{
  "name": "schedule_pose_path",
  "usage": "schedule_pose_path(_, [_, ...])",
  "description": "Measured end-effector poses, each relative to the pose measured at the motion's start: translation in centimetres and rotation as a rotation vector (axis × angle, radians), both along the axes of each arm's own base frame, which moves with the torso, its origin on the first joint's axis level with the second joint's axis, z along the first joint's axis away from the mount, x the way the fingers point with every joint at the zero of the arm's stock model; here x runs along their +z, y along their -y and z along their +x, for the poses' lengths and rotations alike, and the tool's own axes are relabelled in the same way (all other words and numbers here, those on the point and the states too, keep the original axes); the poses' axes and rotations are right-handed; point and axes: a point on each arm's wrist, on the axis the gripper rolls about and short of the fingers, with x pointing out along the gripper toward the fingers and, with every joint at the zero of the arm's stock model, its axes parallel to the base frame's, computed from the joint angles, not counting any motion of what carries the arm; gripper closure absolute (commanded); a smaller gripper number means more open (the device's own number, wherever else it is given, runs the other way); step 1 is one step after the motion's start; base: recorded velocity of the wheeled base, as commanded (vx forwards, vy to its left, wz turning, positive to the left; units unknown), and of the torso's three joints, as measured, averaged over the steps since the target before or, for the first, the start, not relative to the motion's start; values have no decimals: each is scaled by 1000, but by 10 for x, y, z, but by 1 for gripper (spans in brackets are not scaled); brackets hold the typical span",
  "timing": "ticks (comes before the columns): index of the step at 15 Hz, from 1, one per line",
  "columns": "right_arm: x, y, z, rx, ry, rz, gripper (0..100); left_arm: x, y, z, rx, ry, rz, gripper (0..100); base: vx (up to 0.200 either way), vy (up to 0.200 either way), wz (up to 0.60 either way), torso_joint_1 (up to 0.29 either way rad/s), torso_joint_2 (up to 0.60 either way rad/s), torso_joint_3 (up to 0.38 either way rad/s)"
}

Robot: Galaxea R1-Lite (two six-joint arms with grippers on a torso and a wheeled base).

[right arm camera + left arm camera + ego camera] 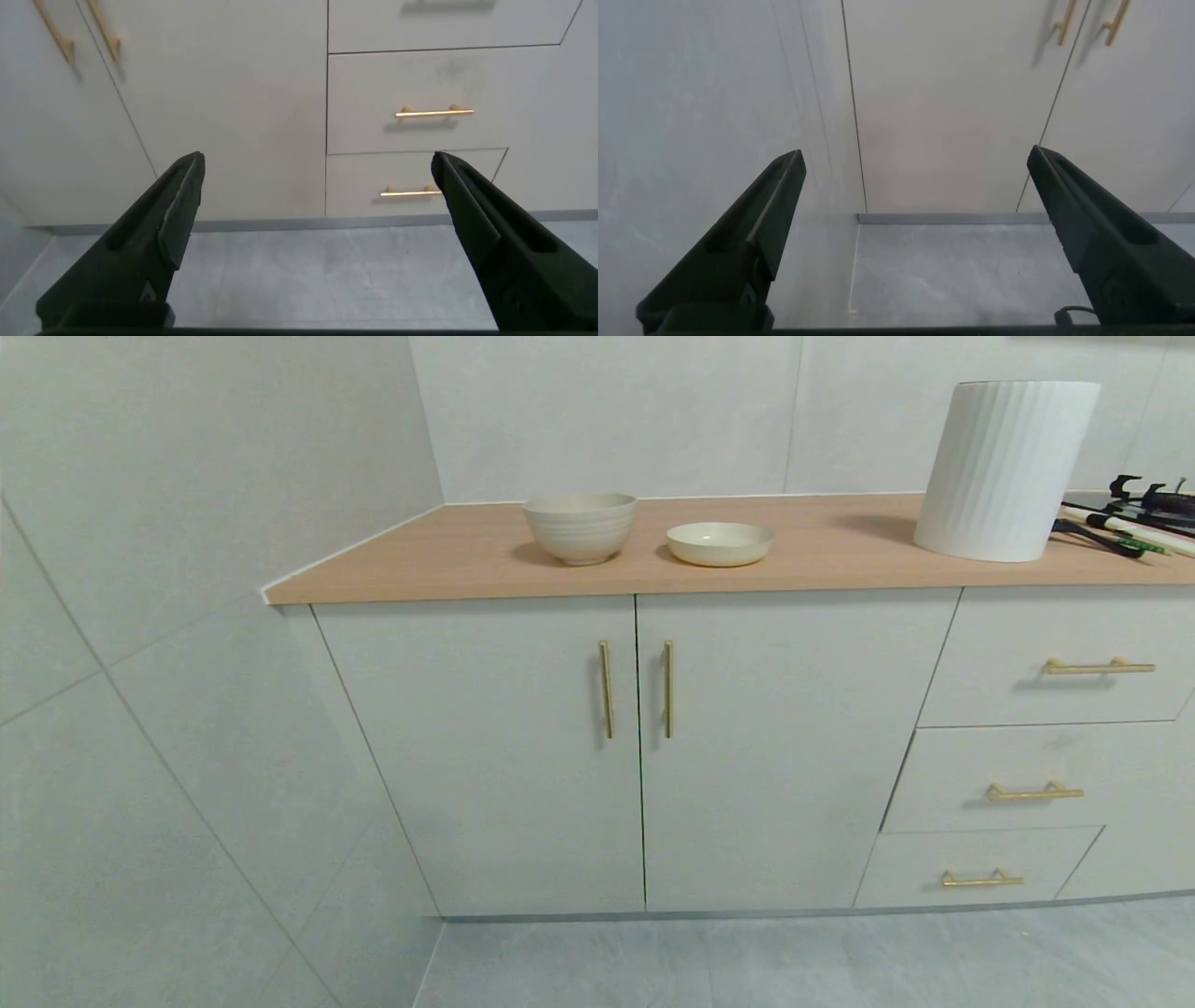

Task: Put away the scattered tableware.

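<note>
The ribbed cream bowl (580, 527) stands upright on the wooden countertop (420, 565), mouth up, toward the end that meets the tiled wall. Just beside it on the robot's right, not touching, sits a shallow cream dish (720, 543), also mouth up. Both are round, so neither has a long axis or a facing side; the only axis that matters is the vertical one through each rim.

They look light and stiff. Whether they are plastic or glazed ceramic I cannot tell, but the surfaces are probably smooth and a little slippery, and ceramic would chip if dropped. The bowl's best hold is likely a pinch over the rim, one finger inside the wall and one outside. The dish is low with a flared edge, so a rim pinch from above seems soundest there too.

Farther right on the countertop stands a tall white ribbed cylinder (1006, 469), with a cluster of utensils (1130, 523) beyond it. Below the tableware are two closed cabinet doors (485, 747) with gold bar handles (606, 689) either side of the centre seam, and a stack of three closed drawers (1055, 658) lies to their right.

The left gripper (915, 161) hangs low before the cabinet's base, fingers spread wide with nothing between them. The right gripper (318, 163) is likewise wide apart and empty, low in front of the drawers — both well apart from the tableware.
</note>
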Motion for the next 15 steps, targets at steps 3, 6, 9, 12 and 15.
schedule_pose_path(3, [0,0,0,0,0,0,0,0,0,0,0,0,0,0,133,0,0,0,0,2])
schedule_pose_path(6, [0,0,0,0,0,0,0,0,0,0,0,1,0,0,200,0,0,4,5,4])
schedule_pose_path(9, [0,0,0,0,0,0,0,0,0,0,0,1,0,0,133,0,0,0,0,2])
schedule_pose_path(12, [0,0,0,0,0,0,0,0,0,0,0,0,0,0,0,0,0,0,0,0])
schedule_pose_path(15, [0,0,0,0,0,0,0,0,0,0,0,0,0,0,0,0,0,0,0,0])
